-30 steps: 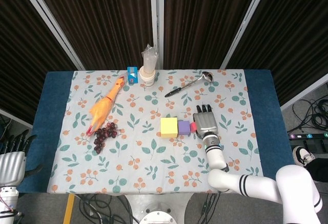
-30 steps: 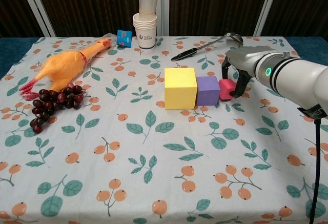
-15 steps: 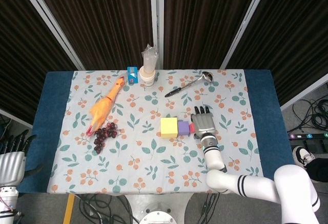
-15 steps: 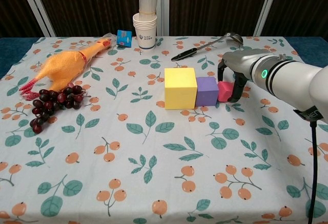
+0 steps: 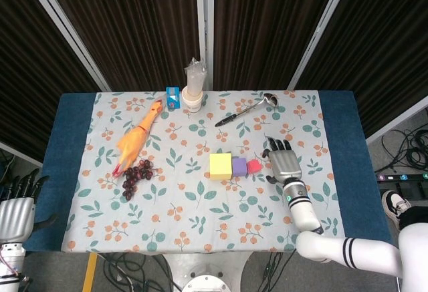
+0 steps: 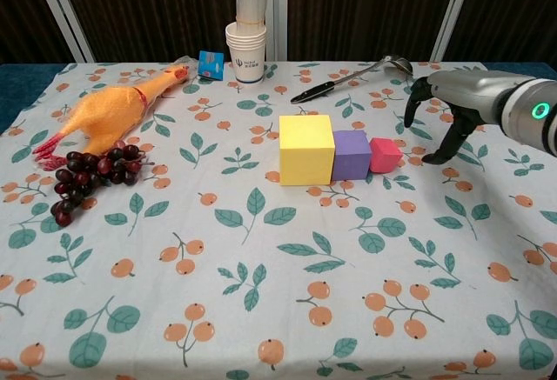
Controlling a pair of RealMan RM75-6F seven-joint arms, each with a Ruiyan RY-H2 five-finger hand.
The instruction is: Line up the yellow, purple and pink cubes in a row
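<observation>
The yellow cube point(image 6: 305, 149) point(image 5: 220, 166), purple cube point(image 6: 352, 154) point(image 5: 239, 167) and small pink cube point(image 6: 385, 155) point(image 5: 254, 166) stand side by side, touching, in a row in the middle of the table. My right hand point(image 6: 444, 110) point(image 5: 285, 161) hovers to the right of the pink cube, apart from it, fingers spread and holding nothing. My left hand point(image 5: 15, 205) rests off the table's left edge, fingers apart and holding nothing.
A rubber chicken point(image 6: 109, 110) and a bunch of dark grapes point(image 6: 87, 176) lie at the left. A stack of paper cups point(image 6: 247, 50), a small blue box point(image 6: 210, 63) and a black-handled spoon point(image 6: 348, 77) sit along the back.
My right hand has let go of the pink cube and pulled away to the right. The pink cube now stands free against the purple one.
</observation>
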